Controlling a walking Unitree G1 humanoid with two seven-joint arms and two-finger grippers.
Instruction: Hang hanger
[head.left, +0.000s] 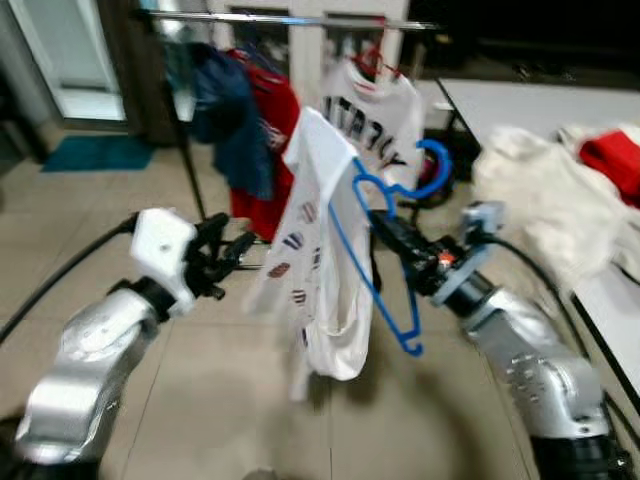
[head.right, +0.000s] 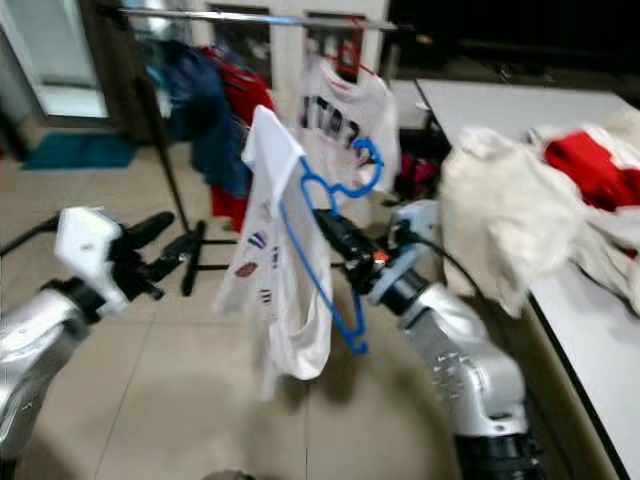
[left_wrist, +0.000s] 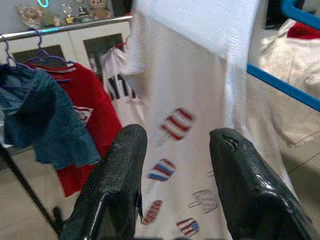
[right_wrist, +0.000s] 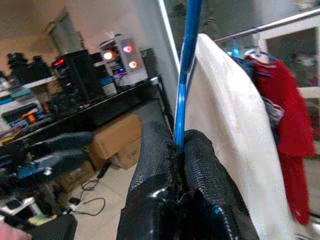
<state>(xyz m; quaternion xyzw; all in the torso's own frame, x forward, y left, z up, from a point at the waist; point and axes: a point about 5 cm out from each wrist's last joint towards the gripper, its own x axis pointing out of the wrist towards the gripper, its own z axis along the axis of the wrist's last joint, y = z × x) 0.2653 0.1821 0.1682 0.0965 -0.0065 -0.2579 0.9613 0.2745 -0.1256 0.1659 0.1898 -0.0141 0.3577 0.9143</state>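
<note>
Red shirt (head.left: 268, 120) and jeans (head.left: 232, 120) on rail (head.left: 290, 19)

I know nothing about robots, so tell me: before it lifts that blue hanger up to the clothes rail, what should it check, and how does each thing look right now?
1. Grip on the blue hanger: ok, the right gripper is shut on its bar.
2. White garment on the hanger: cannot tell how securely; it drapes over one side only.
3. Left gripper: ok, open, beside the garment and not holding it.
4. Space on the clothes rail: cannot tell; a blue top, a red shirt and a white printed shirt already hang there.
5. Hook orientation: ok, at the hanger's top end.
</note>
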